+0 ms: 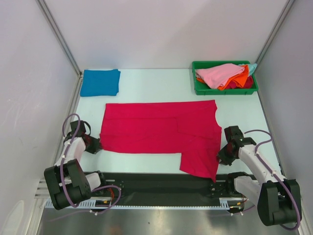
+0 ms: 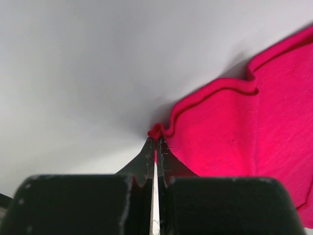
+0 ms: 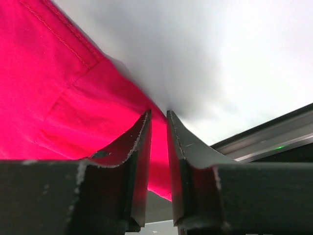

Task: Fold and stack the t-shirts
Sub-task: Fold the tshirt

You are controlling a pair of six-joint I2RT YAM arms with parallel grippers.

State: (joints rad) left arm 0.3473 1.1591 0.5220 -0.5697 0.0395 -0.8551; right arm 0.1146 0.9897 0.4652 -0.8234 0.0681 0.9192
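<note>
A crimson t-shirt [image 1: 159,134] lies spread flat across the middle of the table, one sleeve flap reaching toward the near edge. My left gripper [image 1: 94,145] is shut on the shirt's left edge, and the bunched hem [image 2: 157,130] shows at its fingertips [image 2: 148,147]. My right gripper [image 1: 224,152] is at the shirt's right edge [image 3: 73,98]. Its jaws stand a narrow gap apart with crimson cloth filling that gap. A folded blue t-shirt [image 1: 100,82] rests at the back left. Pink [image 1: 217,74] and orange [image 1: 238,80] t-shirts lie heaped in a bin.
The green plastic bin [image 1: 198,87] stands at the back right corner. White walls and metal frame posts [image 1: 58,36] close in the table. A black strip [image 1: 156,185] runs along the near edge between the arm bases.
</note>
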